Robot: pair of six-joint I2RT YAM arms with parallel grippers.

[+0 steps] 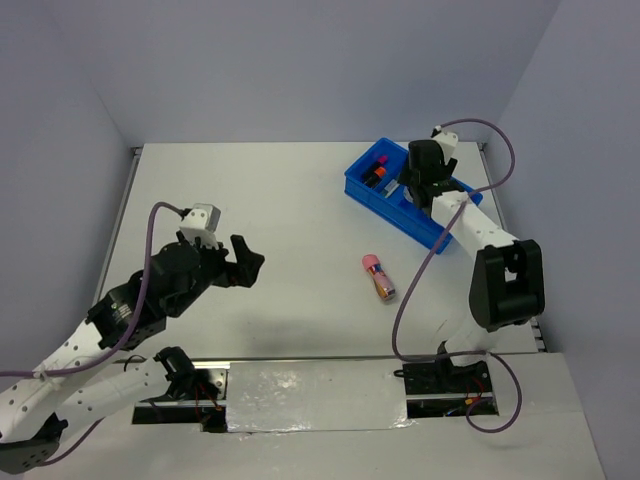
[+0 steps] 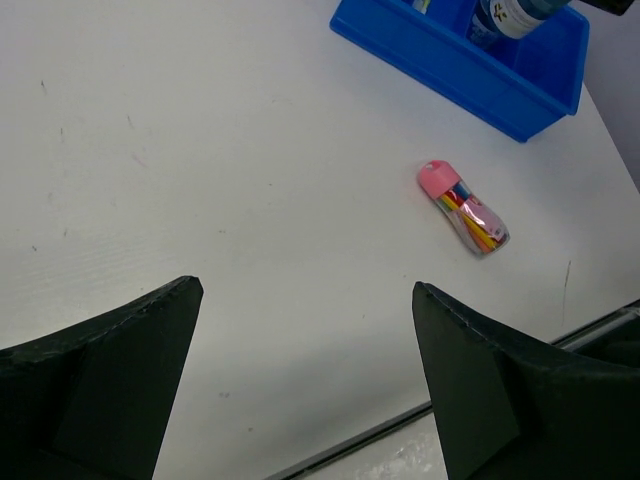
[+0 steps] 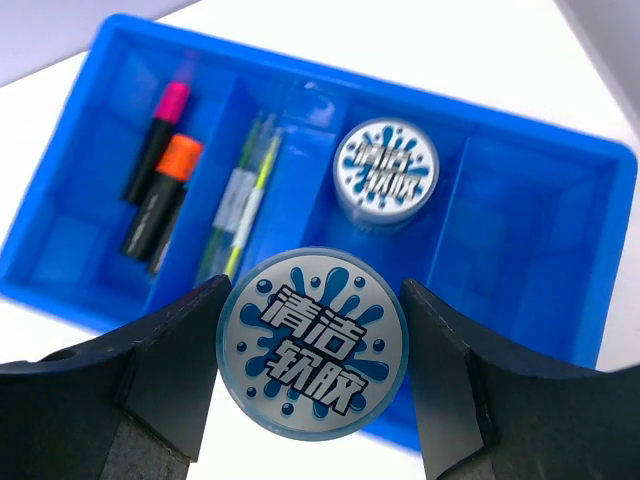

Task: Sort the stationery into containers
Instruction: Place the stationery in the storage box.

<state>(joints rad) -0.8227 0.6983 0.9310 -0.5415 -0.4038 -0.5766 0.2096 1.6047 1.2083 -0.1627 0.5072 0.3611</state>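
We've got the right gripper pinching a round blue plastic tub over the edge of the blue four-compartment plastic tray, the matching tub and its compartment just ahead, slightly right; the left gripper is spread, idle.

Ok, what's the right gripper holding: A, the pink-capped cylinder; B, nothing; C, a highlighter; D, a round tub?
D: the right gripper clamps a round tub above the tray; the cylinder lies on the table.
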